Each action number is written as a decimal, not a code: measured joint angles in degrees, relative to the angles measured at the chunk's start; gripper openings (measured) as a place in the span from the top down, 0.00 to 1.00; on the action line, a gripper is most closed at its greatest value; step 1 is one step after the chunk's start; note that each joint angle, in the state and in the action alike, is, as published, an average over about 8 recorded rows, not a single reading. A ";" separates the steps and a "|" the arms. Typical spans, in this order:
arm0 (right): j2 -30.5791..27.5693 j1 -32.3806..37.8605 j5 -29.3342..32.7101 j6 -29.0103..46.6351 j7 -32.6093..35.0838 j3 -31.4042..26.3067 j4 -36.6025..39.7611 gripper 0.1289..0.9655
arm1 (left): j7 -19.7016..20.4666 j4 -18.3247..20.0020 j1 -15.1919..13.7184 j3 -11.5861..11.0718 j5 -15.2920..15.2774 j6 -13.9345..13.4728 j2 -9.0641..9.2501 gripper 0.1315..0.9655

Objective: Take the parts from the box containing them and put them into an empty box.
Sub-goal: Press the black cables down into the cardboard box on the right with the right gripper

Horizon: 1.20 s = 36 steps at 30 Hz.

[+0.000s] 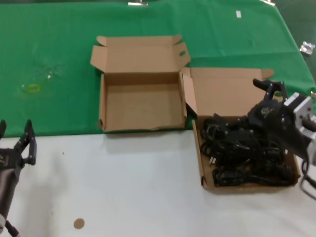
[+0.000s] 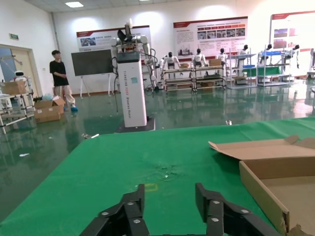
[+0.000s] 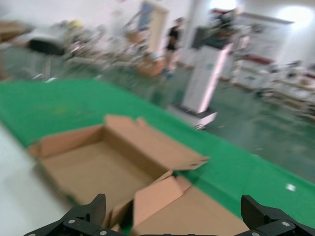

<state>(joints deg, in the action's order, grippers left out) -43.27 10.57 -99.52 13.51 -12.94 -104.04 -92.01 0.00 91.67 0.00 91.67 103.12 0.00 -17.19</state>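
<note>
The parts, black coiled cables [image 1: 247, 153], fill the tray of the box containing them [image 1: 200, 163] on the right, its lid [image 1: 222, 91] folded back. The empty box [image 1: 143, 106] sits open just left of it, and also shows as the empty box [image 3: 93, 167] and as the empty box [image 2: 275, 182]. My right gripper [image 1: 272, 88] hovers over the far right part of the cable tray, open, with nothing between its fingers; in its own view the right gripper [image 3: 173, 209] spans wide above the lid. My left gripper [image 1: 15, 136] is parked at the near left, partly open, as the left gripper [image 2: 171, 196] shows.
The cable box straddles the border between the green cloth [image 1: 59, 49] and the white table surface [image 1: 138, 187]. A small brown disc [image 1: 79, 223] lies near the front edge. A crumpled bit of plastic [image 1: 307, 47] sits at the far right. Beyond the table stand racks and a person.
</note>
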 joint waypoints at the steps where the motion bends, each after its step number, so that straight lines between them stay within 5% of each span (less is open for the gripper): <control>1: -1.59 0.93 0.46 2.12 -0.72 -0.48 0.08 0.00 | 0.00 0.00 0.00 0.00 0.00 0.00 0.00 0.62; 4: -5.72 3.99 1.53 8.60 -1.67 -1.70 0.54 0.00 | 0.00 0.00 0.00 0.00 0.00 0.00 0.00 0.62; 10: -10.75 10.98 3.44 22.01 0.73 -4.14 2.92 0.00 | 0.00 0.00 0.00 0.00 0.00 0.00 0.00 0.77; 20: -12.29 20.81 7.71 39.95 9.21 -9.15 9.28 0.00 | 0.00 0.00 0.00 0.00 0.00 0.00 0.00 0.93; 36: -4.83 28.72 14.48 44.74 15.86 -12.44 20.94 0.02 | 0.00 0.00 0.00 0.00 0.00 0.00 0.00 0.98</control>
<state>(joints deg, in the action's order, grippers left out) -48.10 39.29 -85.05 58.25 2.91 -116.48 -71.07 0.01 91.67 0.00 91.68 103.12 0.00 -17.19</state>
